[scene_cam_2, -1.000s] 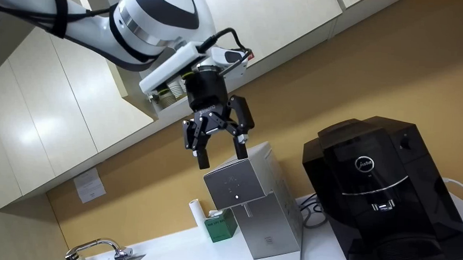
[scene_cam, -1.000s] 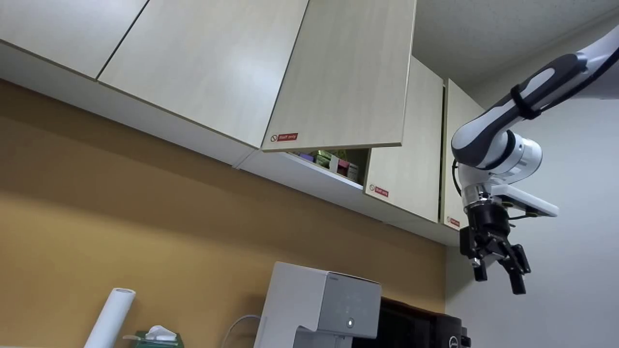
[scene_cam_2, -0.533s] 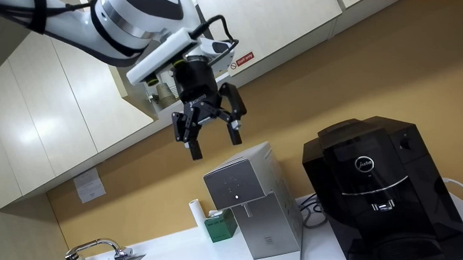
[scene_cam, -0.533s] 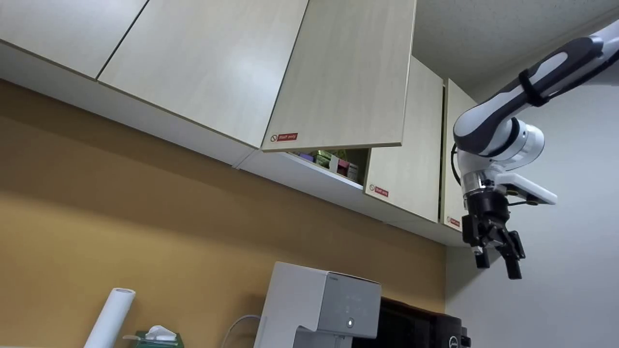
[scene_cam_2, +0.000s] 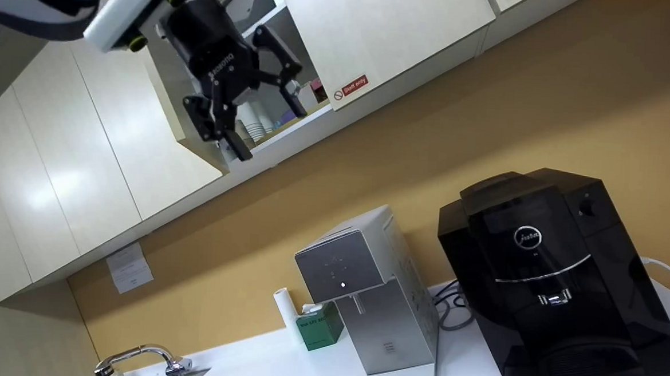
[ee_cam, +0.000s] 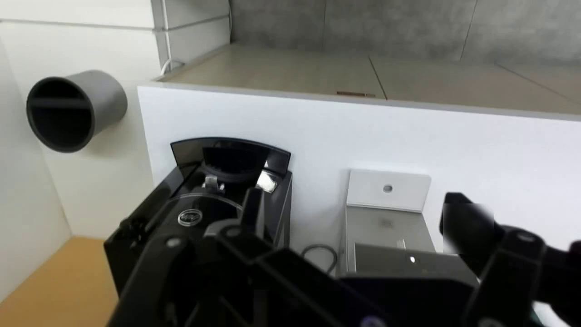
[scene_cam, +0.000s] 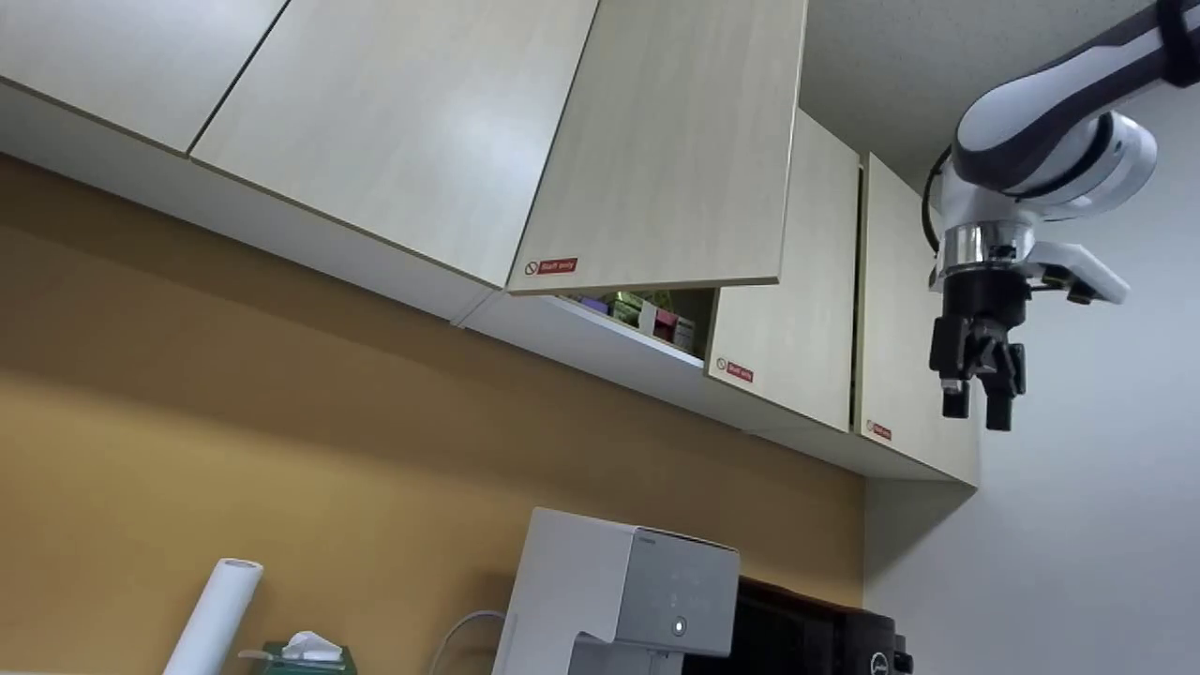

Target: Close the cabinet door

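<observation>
On the flat white counter [scene_cam_2: 268,362], a glossy black boxy coffee machine [scene_cam_2: 537,267] stands just beside the end edge, near a front corner in the wrist view. Next along, set back from the front edge, is a silver-grey boxy water dispenser [scene_cam_2: 377,316]; nearer the back edge are a green box topped with white tissue [scene_cam_2: 320,326] and a white cylindrical roll [scene_cam_2: 287,307]. High above the counter, the tall flat pale beige wood-grain cabinet door [scene_cam: 666,150] is swung out from its cabinet, away from the counter's back edge, with a red-and-white label [scene_cam: 551,266] at its lower corner. Behind it sit small coloured boxes [scene_cam: 664,324].

The black two-fingered gripper [scene_cam_2: 267,128] hangs high over the counter, fingers [scene_cam_2: 293,101] downward and spread well apart; it is apart from the door. Compared with half a second ago, it has risen in both exterior views and now crosses the open compartment, more of whose shelf shows. The door, dispenser and coffee machine have stayed put.
</observation>
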Controlling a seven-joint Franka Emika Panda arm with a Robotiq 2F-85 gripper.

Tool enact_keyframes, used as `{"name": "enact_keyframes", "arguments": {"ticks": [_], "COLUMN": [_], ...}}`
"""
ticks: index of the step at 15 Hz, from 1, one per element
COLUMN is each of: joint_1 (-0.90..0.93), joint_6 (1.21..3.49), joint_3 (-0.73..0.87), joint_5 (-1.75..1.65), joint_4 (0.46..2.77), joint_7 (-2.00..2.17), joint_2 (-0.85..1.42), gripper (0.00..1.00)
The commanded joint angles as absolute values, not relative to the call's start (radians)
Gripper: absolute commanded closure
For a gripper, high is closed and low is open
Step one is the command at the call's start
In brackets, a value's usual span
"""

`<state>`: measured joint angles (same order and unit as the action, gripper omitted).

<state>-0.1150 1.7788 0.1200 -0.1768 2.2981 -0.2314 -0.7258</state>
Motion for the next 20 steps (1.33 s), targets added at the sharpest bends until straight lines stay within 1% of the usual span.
{"name": "enact_keyframes", "arguments": {"ticks": [1, 5, 8, 13, 18, 20], "joint_1": [-0.093, -0.080, -0.024, 0.065, 0.133, 0.155], "joint_6": [1.810, 1.856, 1.932, 2.019, 2.007, 2.036], "joint_3": [0.131, 0.137, 0.123, 0.084, 0.070, 0.062], "joint_5": [-0.179, -0.165, -0.140, -0.036, 0.031, 0.051], "joint_4": [2.308, 2.344, 2.355, 2.301, 2.261, 2.261], "joint_7": [-0.224, -0.236, -0.279, -0.253, -0.293, -0.296], "joint_2": [-0.761, -0.817, -0.837, -0.822, -0.830, -0.841], "gripper": [0.00, 0.00, 0.00, 0.00, 0.00, 0.00]}}
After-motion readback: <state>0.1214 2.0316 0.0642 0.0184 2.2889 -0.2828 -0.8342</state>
